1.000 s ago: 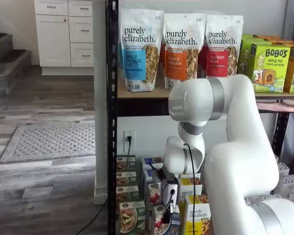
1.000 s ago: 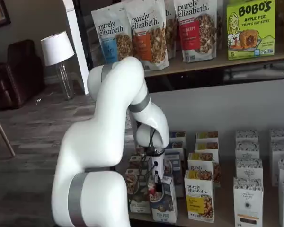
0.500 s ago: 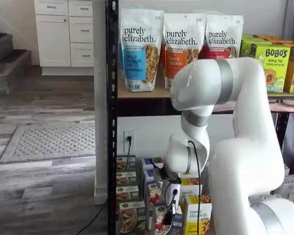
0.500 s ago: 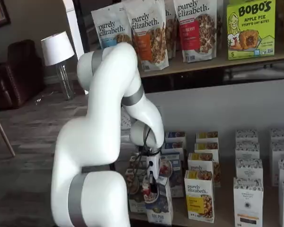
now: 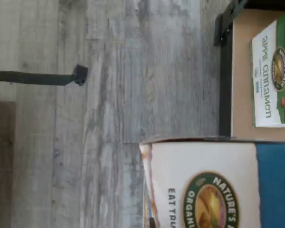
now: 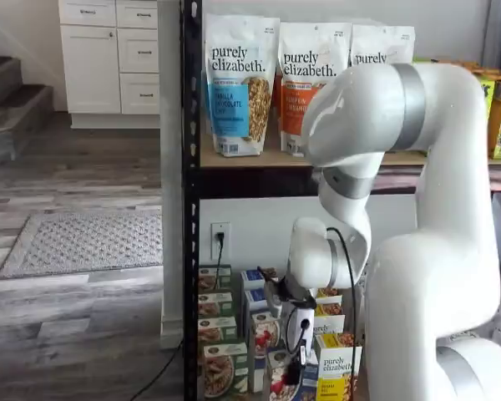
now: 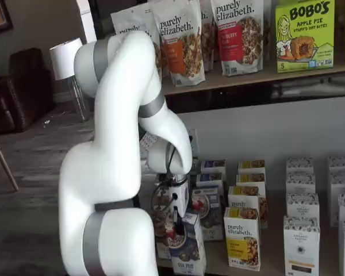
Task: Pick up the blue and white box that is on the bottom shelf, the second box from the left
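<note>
Green cartons (image 6: 220, 371) stood left of the claw (image 7: 177, 225), which was clamped on the blue and white box (image 7: 186, 250), holding it tilted at the front edge of the bottom shelf (image 7: 264, 263); a yellow carton (image 7: 242, 238) stood right.

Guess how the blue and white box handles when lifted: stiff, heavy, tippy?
The blue and white box looks like a printed cardboard carton: probably stiff, yet crushable. It is small, so likely light. The gripper has its jaws on it near the top, so it may swing; tall and narrow, it would probably tip if nudged.
</note>
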### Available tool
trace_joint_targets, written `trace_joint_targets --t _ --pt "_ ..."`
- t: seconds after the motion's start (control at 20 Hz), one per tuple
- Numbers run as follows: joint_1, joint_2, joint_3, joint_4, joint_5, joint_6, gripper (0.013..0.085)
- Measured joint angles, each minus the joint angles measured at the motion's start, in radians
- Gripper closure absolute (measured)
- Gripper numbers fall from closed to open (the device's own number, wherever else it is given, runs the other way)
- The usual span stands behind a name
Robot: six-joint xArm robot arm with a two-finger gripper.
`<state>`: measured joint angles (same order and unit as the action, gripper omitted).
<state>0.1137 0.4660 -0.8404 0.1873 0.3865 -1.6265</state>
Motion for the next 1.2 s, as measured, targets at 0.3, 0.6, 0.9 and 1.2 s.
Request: trace_joint_targets --t 0.3,0.6,0.9,1.2 --pt "0.022 -0.145 0.126 -0.013 0.005 0.036 0.053" --pt "0.037 -0.27 0.208 -0.04 0.033 0.079 0.053" --pt "0.052 -0.422 0.261 -0.091 0.129 0.146 0.053" --pt "0.056 -0.585 0.293 -0.102 0.269 0.168 0.053"
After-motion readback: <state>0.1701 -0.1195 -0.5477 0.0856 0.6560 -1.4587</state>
